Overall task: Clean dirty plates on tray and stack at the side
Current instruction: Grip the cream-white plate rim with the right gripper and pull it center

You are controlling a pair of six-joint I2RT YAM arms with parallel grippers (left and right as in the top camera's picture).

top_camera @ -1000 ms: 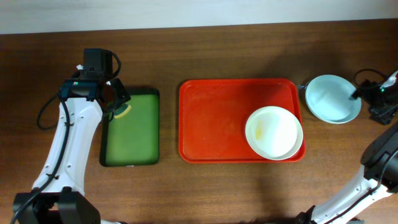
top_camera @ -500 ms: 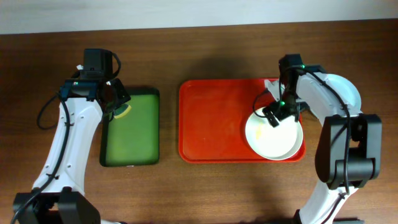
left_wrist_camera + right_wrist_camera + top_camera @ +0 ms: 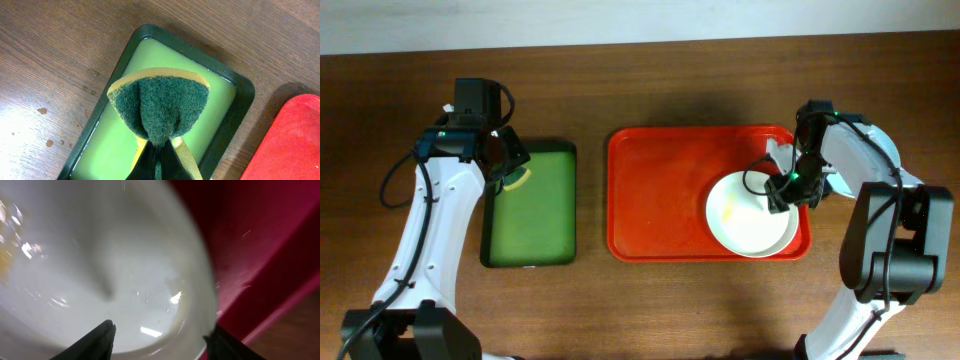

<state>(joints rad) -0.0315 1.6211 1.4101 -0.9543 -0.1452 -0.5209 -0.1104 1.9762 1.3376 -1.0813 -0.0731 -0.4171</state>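
While the cream-white plate (image 3: 750,214) lies in the lower right part of the red tray (image 3: 660,200), a faint yellow smear (image 3: 731,212) left of its middle tells us it is not yet clean. At its right rim we find the right gripper (image 3: 785,188); in the right wrist view its fingers (image 3: 95,340) are spread apart with the plate's edge between them, closed on nothing. We judge that it stands there to steady or take the plate by the rim, since the tray's raised wall leaves little room on that side.

Toward the left of the overhead frame, well apart from the plate, the left gripper (image 3: 508,163) hangs above the upper end of the green tray (image 3: 244,95). It pinches a folded sponge (image 3: 159,104), green scouring face up and yellow backing showing at the edges. We take this to be a waiting posture, with the sponge ready. The wooden table (image 3: 590,310) bears both trays.
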